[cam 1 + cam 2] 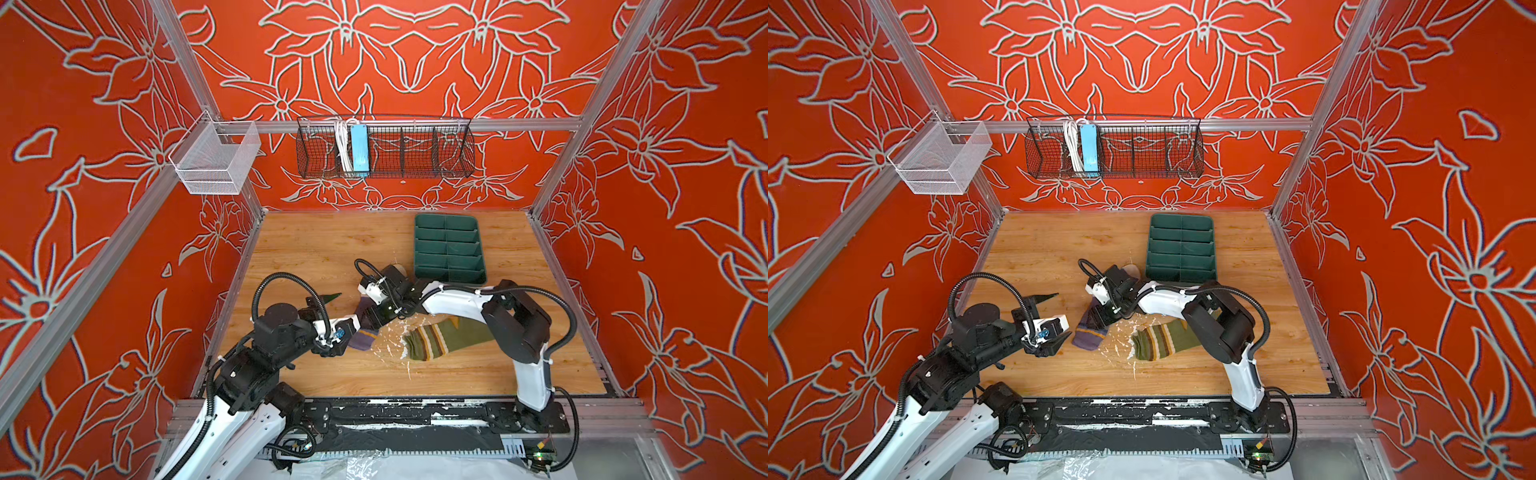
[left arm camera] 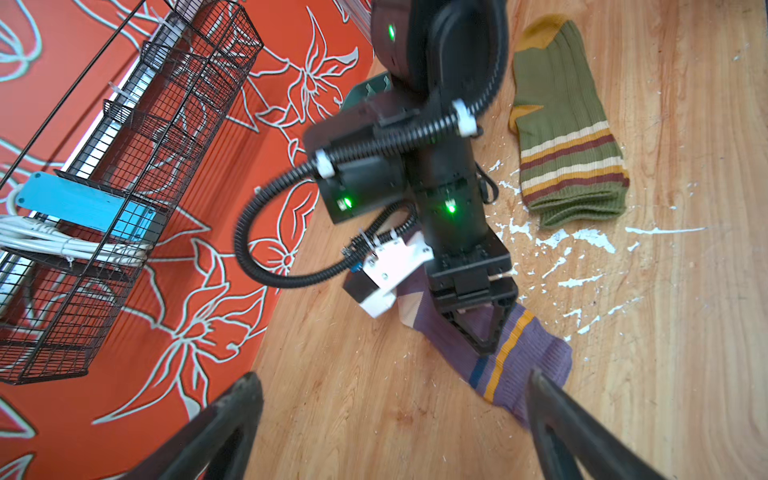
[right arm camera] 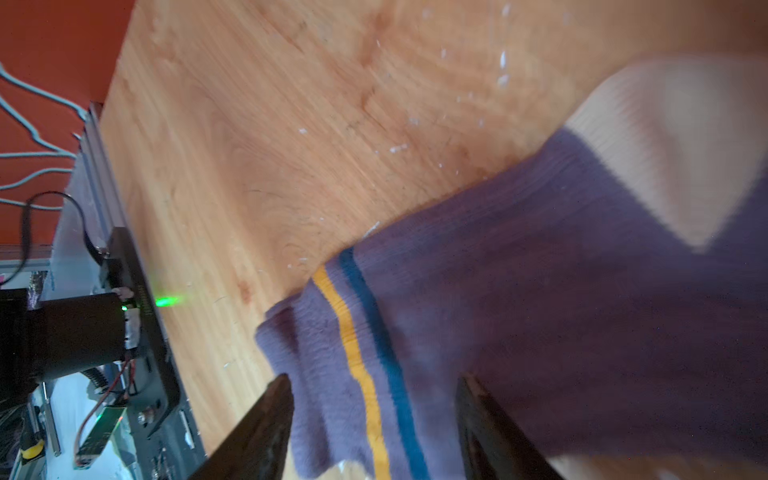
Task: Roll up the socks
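In both top views the purple sock (image 1: 362,334) lies flat near the middle of the wooden table (image 1: 316,253). The olive sock (image 1: 442,340) lies near it on the right without touching it, partly under the right arm. A green divided tray (image 1: 417,249) sits behind them. The right gripper (image 1: 1101,316) points down onto the purple sock. The left gripper (image 1: 1063,314) hangs just left of that sock's cuff.

In the left wrist view the left gripper (image 2: 390,374) is spread wide and holds nothing, with bare wood between its fingers. One finger overlaps the striped cuff of the purple sock (image 2: 523,353). The right gripper (image 2: 478,336) stands on the sock farther along, and the olive sock (image 2: 569,145) lies flat beyond.

The right wrist view is blurred. The right gripper (image 3: 374,378) is partly open, and the orange-and-blue-striped cuff of the purple sock (image 3: 540,291) lies flat between its fingers, not pinched.
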Available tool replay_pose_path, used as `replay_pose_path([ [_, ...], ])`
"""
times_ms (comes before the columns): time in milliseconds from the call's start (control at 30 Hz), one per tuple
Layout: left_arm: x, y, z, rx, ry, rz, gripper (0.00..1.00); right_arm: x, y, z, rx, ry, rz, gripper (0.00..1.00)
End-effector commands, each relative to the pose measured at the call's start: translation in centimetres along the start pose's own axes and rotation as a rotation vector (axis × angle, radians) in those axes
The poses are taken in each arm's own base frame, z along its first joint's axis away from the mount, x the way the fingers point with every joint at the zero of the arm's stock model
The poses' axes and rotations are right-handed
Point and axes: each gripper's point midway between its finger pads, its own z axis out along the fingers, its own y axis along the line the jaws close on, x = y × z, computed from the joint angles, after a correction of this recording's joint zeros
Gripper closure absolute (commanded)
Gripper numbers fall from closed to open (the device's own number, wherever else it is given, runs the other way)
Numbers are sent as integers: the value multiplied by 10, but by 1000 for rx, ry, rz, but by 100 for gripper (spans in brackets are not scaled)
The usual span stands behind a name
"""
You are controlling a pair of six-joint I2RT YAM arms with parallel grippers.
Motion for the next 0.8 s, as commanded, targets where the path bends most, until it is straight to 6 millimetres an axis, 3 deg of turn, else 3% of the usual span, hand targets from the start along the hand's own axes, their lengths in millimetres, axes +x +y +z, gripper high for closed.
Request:
replay_pose_path([
  [0,-6,3,-2,-11,-23,-12,3,-4,11,8,-55,-8,23,35],
  [167,-6,-5,2,49,-23,0,3,19,-8,3,3,32,47,35],
  [400,6,-25,11,143,9,61,3,59,-52,-31,89,71,99,35],
  [533,14,-45,20,217,17,104,3,75,-61,-48,69,117,84,35],
  [633,21,-65,30,286,19,164,3,71,-55,-62,10,117,68,35],
  [767,19,-80,50,322,15,202,3,43,-37,-98,-61,6,30,34],
])
